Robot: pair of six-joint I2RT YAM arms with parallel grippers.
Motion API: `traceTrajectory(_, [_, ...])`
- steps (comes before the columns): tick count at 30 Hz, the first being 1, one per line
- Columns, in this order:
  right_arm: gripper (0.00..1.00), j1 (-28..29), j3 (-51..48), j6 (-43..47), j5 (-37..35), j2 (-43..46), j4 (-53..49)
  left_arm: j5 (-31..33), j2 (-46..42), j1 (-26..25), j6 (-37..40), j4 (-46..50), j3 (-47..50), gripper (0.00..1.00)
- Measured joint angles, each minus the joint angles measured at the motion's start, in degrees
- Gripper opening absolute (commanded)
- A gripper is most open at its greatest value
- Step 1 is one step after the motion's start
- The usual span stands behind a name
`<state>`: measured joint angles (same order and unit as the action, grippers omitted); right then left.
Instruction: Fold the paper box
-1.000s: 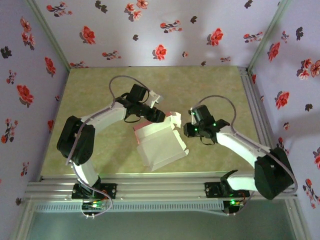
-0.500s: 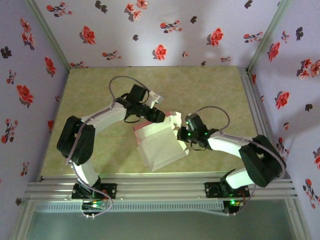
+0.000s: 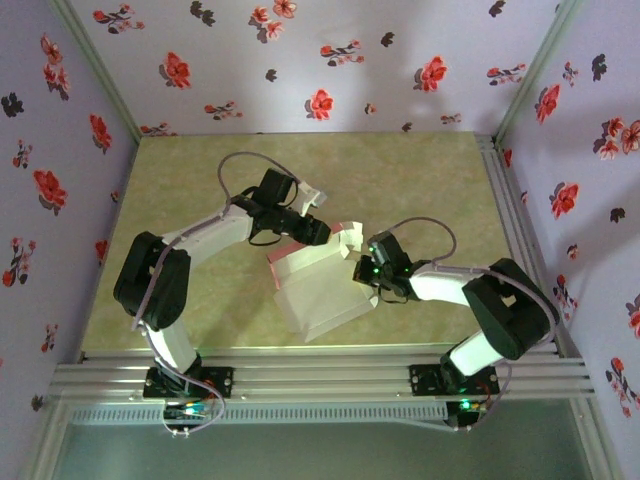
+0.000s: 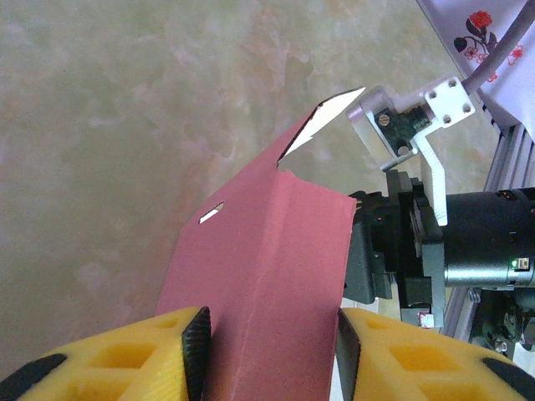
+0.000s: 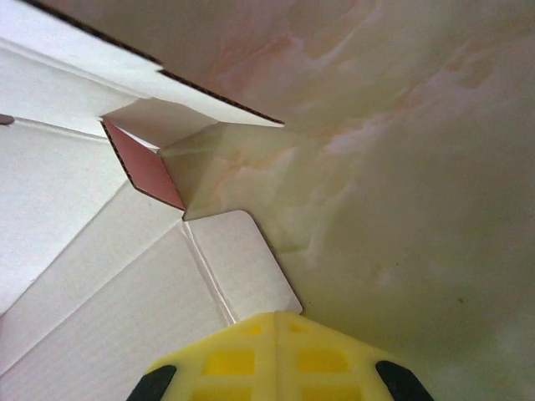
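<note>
Paper box (image 3: 318, 290) sits mid-desk (image 3: 420, 180), left fingers (image 4: 194, 338) part open around its raised pink far wall (image 4: 267, 267), right fingers (image 5: 242, 359) closed together at the white rounded tab (image 5: 242, 259) on its right: best push inward slowly, left keeping still.

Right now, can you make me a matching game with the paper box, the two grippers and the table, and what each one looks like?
Things:
1 paper box
2 left gripper
3 right gripper
4 table

Looks:
a marbled pale green
b yellow tips pressed together, at the box's white side
c white on one face, pink on the other
d yellow tips either side of the box's pink face

Pairs: 1-c, 2-d, 3-b, 4-a
</note>
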<state>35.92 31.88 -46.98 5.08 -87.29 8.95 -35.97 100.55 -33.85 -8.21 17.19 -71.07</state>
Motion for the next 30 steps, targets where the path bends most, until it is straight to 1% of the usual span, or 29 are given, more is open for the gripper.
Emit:
traceTrajectory(5, [0.00,0.0,-0.3,0.2,-0.5,0.7,-0.1,0.0,0.0,0.0,0.0,0.0,0.0,0.45])
traceTrajectory(7, [0.06,0.0,-0.2,1.6,-0.9,2.3,-2.6,0.0,0.0,0.0,0.0,0.0,0.0,0.45])
traceTrajectory(10, [0.15,0.0,2.1,5.9,-1.5,6.0,-9.6,0.0,0.0,0.0,0.0,-0.1,0.1,0.45])
traceTrajectory(13, [0.21,0.0,7.0,11.3,-1.9,9.1,-15.7,0.0,0.0,0.0,0.0,-0.2,0.4,0.45])
traceTrajectory(15, [0.28,0.0,10.9,15.8,-2.2,10.6,-19.3,0.0,0.0,0.0,0.0,-0.3,0.7,0.45])
traceTrajectory(21, [0.50,-1.3,19.3,27.7,-4.1,9.7,-28.8,0.0,0.0,-0.1,0.0,-0.5,0.7,0.45])
traceTrajectory(23, [0.54,-2.8,21.3,30.5,-4.3,8.3,-30.8,0.0,0.0,-0.1,0.0,-0.5,0.7,0.45])
traceTrajectory(25, [0.56,-4.6,23.1,33.1,-4.2,6.7,-32.1,0.0,0.0,-0.1,0.0,-0.5,0.7,0.45])
traceTrajectory(30, [0.55,-7.6,27.7,39.1,-2.7,2.5,-34.4,0.0,0.0,-0.1,0.0,-0.5,0.7,0.45])
